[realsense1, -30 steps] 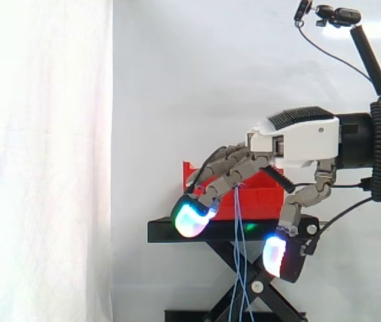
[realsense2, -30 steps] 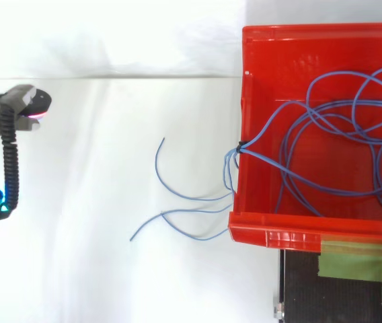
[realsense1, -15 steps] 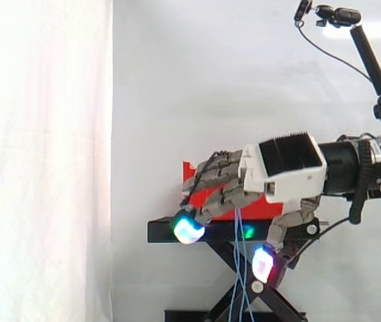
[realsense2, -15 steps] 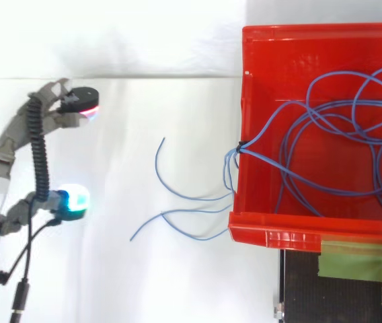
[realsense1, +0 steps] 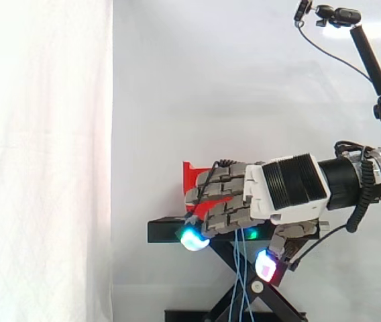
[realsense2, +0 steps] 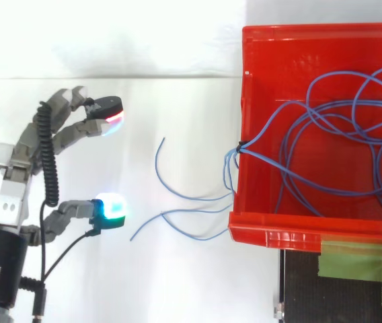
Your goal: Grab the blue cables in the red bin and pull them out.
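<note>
Hand [realsense2: 6,192] spread wide, fingers [realsense2: 77,128] lightly bent, thumb well apart from them, nothing held. Blue cables [realsense2: 325,134] lying beyond the fingertips, looped inside the red bin [realsense2: 272,229]. Loose ends draped over the bin wall nearest the hand, reaching close to the glowing pads without touching them. Seen from the side, strands hanging straight down below the hand, past the black stand [realsense1: 164,231].

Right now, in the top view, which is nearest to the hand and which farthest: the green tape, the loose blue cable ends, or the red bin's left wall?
1. Loose blue cable ends, just right of the hand.
2. Red bin's left wall, further right.
3. Green tape, bottom right corner.
</note>
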Available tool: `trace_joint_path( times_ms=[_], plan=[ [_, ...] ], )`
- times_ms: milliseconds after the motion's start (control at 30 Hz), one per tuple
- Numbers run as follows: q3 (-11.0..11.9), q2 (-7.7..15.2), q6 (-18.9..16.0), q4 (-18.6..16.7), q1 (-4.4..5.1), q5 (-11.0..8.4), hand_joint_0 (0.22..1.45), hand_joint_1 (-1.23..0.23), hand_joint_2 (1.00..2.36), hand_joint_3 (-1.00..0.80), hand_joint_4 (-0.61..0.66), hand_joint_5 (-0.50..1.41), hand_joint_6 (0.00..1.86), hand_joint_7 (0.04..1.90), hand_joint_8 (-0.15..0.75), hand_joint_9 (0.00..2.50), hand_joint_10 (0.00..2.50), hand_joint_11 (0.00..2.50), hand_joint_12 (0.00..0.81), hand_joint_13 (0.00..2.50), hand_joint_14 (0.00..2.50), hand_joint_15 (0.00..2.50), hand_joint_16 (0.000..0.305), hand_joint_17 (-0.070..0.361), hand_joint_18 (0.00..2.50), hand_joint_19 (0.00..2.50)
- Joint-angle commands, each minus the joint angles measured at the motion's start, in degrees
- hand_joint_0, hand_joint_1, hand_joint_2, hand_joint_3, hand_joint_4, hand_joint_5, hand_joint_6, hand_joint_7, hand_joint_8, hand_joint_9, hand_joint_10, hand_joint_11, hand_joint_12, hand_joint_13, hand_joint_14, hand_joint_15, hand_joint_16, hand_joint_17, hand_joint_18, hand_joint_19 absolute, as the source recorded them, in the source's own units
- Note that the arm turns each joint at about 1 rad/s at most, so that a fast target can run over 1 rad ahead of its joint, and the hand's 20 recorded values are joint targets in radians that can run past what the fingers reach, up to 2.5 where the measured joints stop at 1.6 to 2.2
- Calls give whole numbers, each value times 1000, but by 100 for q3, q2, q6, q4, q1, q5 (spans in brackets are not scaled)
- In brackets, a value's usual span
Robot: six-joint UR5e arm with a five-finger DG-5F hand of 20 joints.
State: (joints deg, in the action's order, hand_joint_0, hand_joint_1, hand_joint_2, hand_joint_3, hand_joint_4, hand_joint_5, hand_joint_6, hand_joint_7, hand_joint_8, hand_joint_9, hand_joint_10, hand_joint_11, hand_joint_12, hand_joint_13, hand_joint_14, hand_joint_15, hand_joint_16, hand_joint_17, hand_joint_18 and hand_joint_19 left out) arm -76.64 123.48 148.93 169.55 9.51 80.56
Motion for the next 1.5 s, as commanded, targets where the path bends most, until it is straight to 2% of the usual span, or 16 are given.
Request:
trace_joint_path(
  times_ms=[0, 100, 300, 433, 500, 600, 633, 733, 800, 900, 1133, 1300, 1333, 1467],
  plan=[
    [0, 1, 17, 140, -81, 188, 659, -978, 1000, -1000, 234, 629, 12, 409, 273, 709, 16, 483, 372, 300, 4, 103, 54, 122, 227, 205],
    [0, 1, 17, 271, -151, 320, 662, -990, 1000, -1000, 229, 631, 13, 463, 273, 708, 18, 484, 372, 303, 4, 96, 54, 122, 227, 206],
    [0, 1, -9, 307, -204, 390, 668, -1017, 1000, -1000, 197, 630, 13, 562, 271, 698, 20, 523, 369, 311, 4, 109, 54, 121, 237, 213],
    [0, 1, -370, 271, -213, 390, 674, -1022, 1000, -1000, 161, 622, 10, 642, 267, 686, 18, 541, 367, 315, 4, 113, 54, 121, 252, 221],
    [0, 1, -572, 175, -213, 469, 674, -1024, 1000, -1000, 149, 626, 7, 682, 267, 685, 20, 551, 367, 316, 5, 124, 54, 121, 255, 220],
    [35, 1, -765, -1, -239, 847, 676, -1030, 1000, -1000, 127, 624, 2, 747, 264, 680, 20, 563, 366, 322, 5, 124, 54, 121, 257, 225],
    [79, 1, -879, -45, -266, 1040, 678, -1030, 1000, -1000, 124, 626, 2, 746, 263, 679, 20, 565, 366, 322, 4, 121, 54, 121, 258, 218],
    [176, 1, -1275, -36, -309, 1287, 679, -1030, 1000, -1000, 116, 627, 0, 764, 260, 678, 18, 566, 366, 323, 4, 128, 54, 121, 261, 222],
    [229, 1, -1336, 8, -327, 1322, 679, -1030, 1000, -1000, 117, 628, 0, 761, 261, 678, 18, 562, 365, 325, 5, 128, 54, 121, 261, 228],
    [343, 1, -1301, 87, -353, 1348, 679, -1026, 1000, -1000, 124, 628, 0, 754, 261, 680, 18, 567, 366, 325, 5, 132, 54, 121, 262, 225],
    [501, -8, -871, 148, -468, 1454, 678, -998, 1000, -1000, 149, 631, 2, 730, 259, 687, 18, 556, 366, 326, 5, 129, 54, 121, 261, 237],
    [730, -8, -405, 764, -476, 1498, 681, -985, 1000, -1000, 159, 639, 3, 722, 262, 686, 18, 562, 366, 324, 5, 129, 53, 120, 260, 233],
    [791, -8, -220, 1027, -476, 1489, 680, -982, 1000, -1000, 173, 641, 3, 721, 265, 690, 20, 567, 366, 325, 5, 130, 53, 120, 262, 232],
    [826, -8, -53, 1414, -494, 1471, 684, -977, 1000, -1000, 180, 649, 2, 726, 265, 691, 20, 558, 365, 324, 5, 126, 53, 120, 261, 226]
  ],
)
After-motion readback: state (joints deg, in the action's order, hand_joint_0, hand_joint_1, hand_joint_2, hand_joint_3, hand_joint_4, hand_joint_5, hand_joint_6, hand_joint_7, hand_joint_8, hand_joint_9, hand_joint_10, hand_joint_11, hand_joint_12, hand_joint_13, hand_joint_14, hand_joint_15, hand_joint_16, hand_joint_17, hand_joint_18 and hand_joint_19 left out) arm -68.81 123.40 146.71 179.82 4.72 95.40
